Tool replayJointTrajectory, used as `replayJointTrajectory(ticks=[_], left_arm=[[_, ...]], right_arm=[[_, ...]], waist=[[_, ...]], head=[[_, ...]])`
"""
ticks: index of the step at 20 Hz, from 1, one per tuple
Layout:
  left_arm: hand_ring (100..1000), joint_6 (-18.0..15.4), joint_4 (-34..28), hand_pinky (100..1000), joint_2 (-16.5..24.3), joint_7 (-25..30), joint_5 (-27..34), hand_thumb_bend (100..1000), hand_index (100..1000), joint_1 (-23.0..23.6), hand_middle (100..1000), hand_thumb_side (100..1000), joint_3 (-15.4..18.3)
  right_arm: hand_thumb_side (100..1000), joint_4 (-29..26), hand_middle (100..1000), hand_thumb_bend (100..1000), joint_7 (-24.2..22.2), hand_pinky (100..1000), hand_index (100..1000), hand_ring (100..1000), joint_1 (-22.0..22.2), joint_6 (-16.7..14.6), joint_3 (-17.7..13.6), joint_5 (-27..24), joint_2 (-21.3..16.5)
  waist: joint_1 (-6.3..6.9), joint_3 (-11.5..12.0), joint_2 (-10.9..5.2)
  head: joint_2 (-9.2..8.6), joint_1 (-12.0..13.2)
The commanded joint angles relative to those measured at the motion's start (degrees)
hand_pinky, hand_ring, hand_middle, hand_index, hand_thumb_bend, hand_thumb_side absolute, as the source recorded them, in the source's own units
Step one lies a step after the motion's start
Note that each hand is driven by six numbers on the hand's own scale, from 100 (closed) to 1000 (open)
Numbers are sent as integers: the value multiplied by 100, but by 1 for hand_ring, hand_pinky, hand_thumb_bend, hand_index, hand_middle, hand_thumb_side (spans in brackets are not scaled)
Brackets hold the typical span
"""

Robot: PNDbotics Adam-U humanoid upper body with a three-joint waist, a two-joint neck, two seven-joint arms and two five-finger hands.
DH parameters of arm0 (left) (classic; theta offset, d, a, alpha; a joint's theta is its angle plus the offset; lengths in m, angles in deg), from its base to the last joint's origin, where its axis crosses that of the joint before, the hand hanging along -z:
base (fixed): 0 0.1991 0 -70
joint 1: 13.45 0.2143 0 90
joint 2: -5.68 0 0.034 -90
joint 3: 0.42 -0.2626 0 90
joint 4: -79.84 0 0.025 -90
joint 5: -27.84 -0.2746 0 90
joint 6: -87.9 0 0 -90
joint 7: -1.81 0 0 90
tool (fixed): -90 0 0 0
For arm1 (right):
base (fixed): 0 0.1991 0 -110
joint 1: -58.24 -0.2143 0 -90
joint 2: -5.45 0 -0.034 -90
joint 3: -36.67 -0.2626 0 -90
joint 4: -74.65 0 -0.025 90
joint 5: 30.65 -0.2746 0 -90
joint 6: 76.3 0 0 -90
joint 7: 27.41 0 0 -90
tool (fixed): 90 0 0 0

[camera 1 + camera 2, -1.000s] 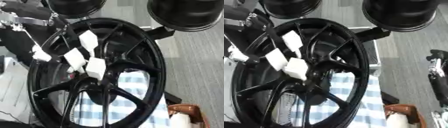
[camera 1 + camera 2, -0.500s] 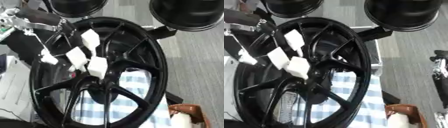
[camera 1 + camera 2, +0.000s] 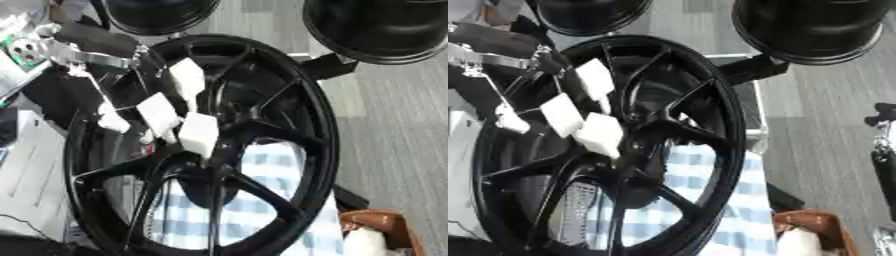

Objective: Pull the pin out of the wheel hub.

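Hand (image 3: 131,107) (left) at wheel hub (image 3: 206,150) — white fingertips spread, pin unseen.

Wheel hub (image 3: 262,125): glossy black metal, smooth spokes; white blocks (image 3: 199,134) on it look matt, foam-like; checked blue-white cloth (image 3: 262,200) behind; left hand (image 3: 87,47) bare silver metal, black casing.

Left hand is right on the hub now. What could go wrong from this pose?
1. The left hand reaches in between the spokes of the wheel hub; pulled out at an angle, it might catch on a spoke.
2. The pin itself is not visible behind the white pads, so the hand may have missed it.
3. The hub lies roughly flat; a sideways pull might slide it toward the brown container.
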Motion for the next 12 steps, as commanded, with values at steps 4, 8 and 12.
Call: replayJointTrajectory(ticks=[4,8,12], left_arm=[[760,-1137,27,886,15,1053,14,384,826,-121,684,436,-74],[748,-1175,-55,882,37,1053,90,362,812,-104,662,430,-123],[717,-1187,-109,865,60,1053,133,315,762,-92,602,393,-105]], right_arm=[[677,-101,491,100,15,773,660,639,-48,23,4,-45,-14],[679,-101,491,100,22,772,660,639,-48,36,8,-50,-10],[680,-101,491,100,21,772,660,639,-53,51,17,-67,-5]], waist=[[-21,-11,-86],[-19,-12,-79],[-17,-8,-76]], head=[[31,31],[31,27],[31,32]])
